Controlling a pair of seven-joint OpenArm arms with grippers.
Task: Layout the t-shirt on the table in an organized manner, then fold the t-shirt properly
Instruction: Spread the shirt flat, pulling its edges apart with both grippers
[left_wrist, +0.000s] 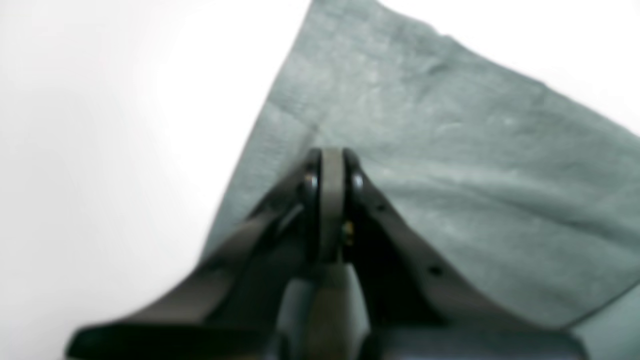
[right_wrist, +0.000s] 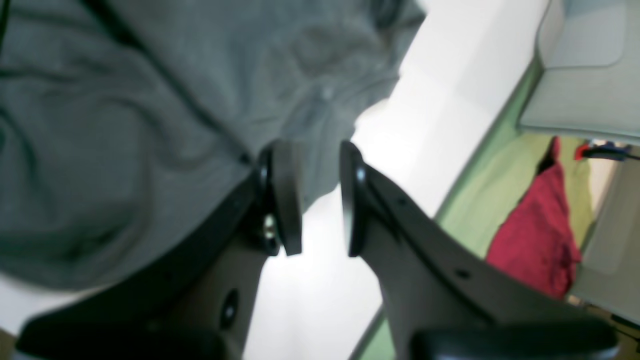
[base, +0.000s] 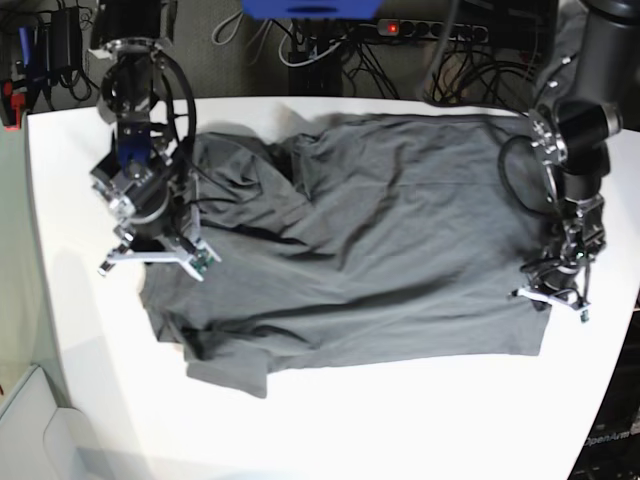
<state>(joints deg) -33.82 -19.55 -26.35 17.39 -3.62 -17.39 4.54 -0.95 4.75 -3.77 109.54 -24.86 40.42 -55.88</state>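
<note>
With your left claw (left_wrist: 331, 172) clenched on the t-shirt (base: 370, 250) hem and your right claw (right_wrist: 320, 197) part-closed and empty above its end, pull evenly and low so it spreads flat on the surface (base: 400, 420).

Right pincer (right_wrist: 320, 200) parted, t-shirt (right_wrist: 125, 125) edge below, over table (right_wrist: 310, 290).

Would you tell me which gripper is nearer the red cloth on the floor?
Right. The right gripper sits at the t-shirt end beside the table edge above the red cloth; the left gripper pinches the opposite end.
</note>
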